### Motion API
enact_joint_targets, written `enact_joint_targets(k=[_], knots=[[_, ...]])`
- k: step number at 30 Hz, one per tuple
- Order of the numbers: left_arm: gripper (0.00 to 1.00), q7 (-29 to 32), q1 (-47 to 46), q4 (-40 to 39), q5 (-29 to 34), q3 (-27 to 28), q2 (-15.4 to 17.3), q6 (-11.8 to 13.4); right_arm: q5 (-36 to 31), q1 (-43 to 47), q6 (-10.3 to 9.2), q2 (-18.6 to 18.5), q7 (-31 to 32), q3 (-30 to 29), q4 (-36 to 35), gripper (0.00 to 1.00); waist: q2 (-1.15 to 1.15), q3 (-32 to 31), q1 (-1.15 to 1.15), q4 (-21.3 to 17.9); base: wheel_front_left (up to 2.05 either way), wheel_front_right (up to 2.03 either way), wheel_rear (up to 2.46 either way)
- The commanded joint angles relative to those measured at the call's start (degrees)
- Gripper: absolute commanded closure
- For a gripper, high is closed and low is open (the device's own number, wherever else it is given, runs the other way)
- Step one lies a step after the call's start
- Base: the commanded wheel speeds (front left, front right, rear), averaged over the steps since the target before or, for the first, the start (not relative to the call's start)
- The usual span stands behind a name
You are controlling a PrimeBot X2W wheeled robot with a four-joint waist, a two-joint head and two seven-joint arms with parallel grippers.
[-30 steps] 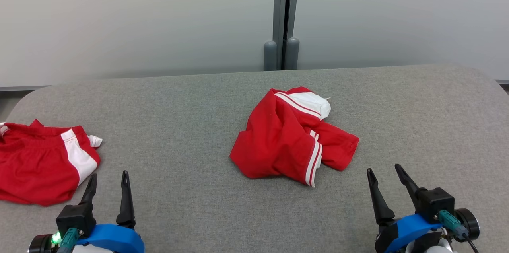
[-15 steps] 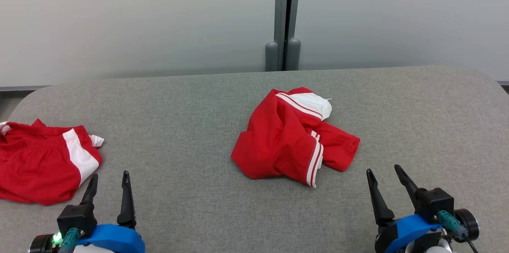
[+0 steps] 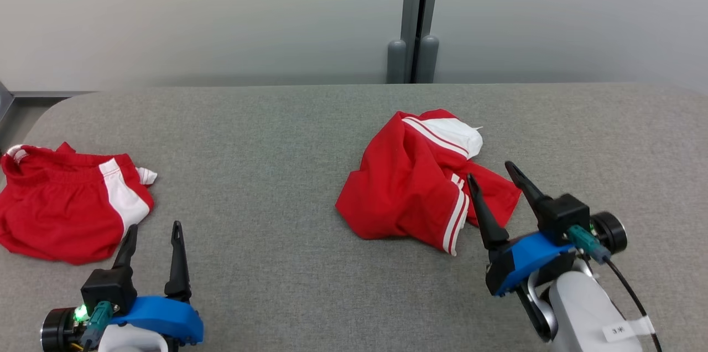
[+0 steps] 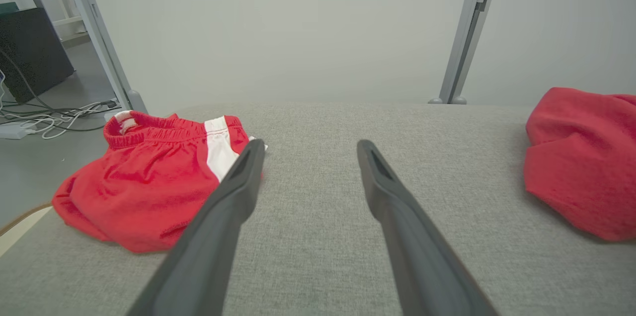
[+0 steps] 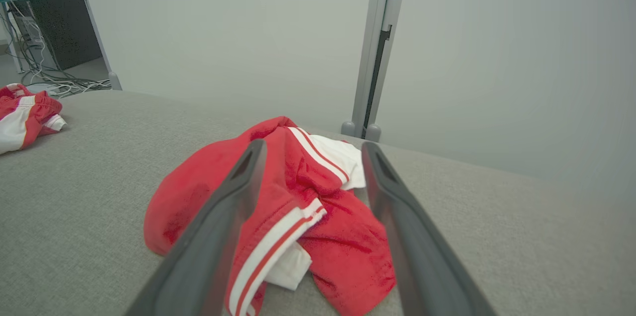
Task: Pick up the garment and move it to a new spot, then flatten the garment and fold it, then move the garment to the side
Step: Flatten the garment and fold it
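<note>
A soft gray counter (image 3: 265, 136) has round corners. Red shorts (image 3: 61, 208) with a white stripe lie on its left side. Behind it is a pale wall (image 3: 193, 14) with a gray post (image 3: 412, 14). White wires (image 4: 44, 119) lie on the floor (image 4: 30, 172) near a black box (image 4: 30, 52).

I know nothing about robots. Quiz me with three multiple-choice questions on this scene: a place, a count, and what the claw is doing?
1. Where does the striped red garment lie?
A. on the floor
B. mid-table, at the right claw
C. hung on the wall

2. How many red garments lie on the grey table?
A. one
B. two
C. three

3. How does the right claw stand?
A. open, gripping nothing
B. shut on cloth
C. shut, empty

Answers:
1 B, the head view shows it on the table at the claw's tips.
2 B, the striped one plus red shorts at the left.
3 A, the right wrist view shows its fingers wide apart.
</note>
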Motion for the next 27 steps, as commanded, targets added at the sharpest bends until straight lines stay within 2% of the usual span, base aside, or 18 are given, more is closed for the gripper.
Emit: enact_joint_targets(k=[1, 9, 16, 17, 18, 21, 27], knots=[[0.00, -0.17, -1.21, -0.17, 0.17, -0.20, 0.03, -0.26, -0.31, -2.49, 0.01, -0.11, -0.21, 0.62, 1.21, 0.00, -0.01, 1.13, -0.01, 0.88, 0.00, 0.00, 0.00], [0.00, -0.17, -4.01, 0.03, 0.34, -1.37, -0.66, -0.32, 2.92, -8.90, 0.01, -0.13, -0.22, 3.91, 15.83, 0.00, -0.01, 3.82, -0.01, 3.54, 0.00, 0.00, 0.00], [0.00, -0.17, -5.05, 0.04, 0.43, -2.04, -0.83, -0.48, 10.90, -10.06, 0.01, -0.13, -0.22, 7.46, 22.15, 0.00, -0.01, 4.95, -0.01, 4.20, 0.00, 0.00, 0.00], [0.00, -0.17, -5.23, 0.10, 0.44, -2.19, -0.87, -0.50, 12.55, -10.12, 0.01, -0.14, -0.21, 8.51, 22.97, 0.23, -0.01, 5.03, -0.01, 4.28, 0.00, 0.00, 0.00], [0.00, -0.17, -5.33, 0.18, 0.45, -2.33, -0.90, -0.49, 14.28, -10.23, 0.01, -0.13, -0.21, 9.87, 23.57, 1.00, -0.01, 5.08, -0.01, 4.33, 0.00, 0.00, 0.00], [0.00, -0.17, -5.42, 0.27, 0.38, -2.44, -0.92, -0.55, 16.20, -11.52, 0.01, -0.22, -0.22, 10.15, 22.69, 1.00, -0.01, 5.17, -0.01, 4.29, 0.00, 0.00, 0.00], [0.00, -0.17, -5.51, 0.04, 0.13, -2.18, -0.79, -0.56, 12.50, -11.91, 0.01, -0.15, -0.22, 8.77, 14.99, 1.00, -0.01, 4.39, -0.01, 4.80, 0.00, 0.00, 0.00]])
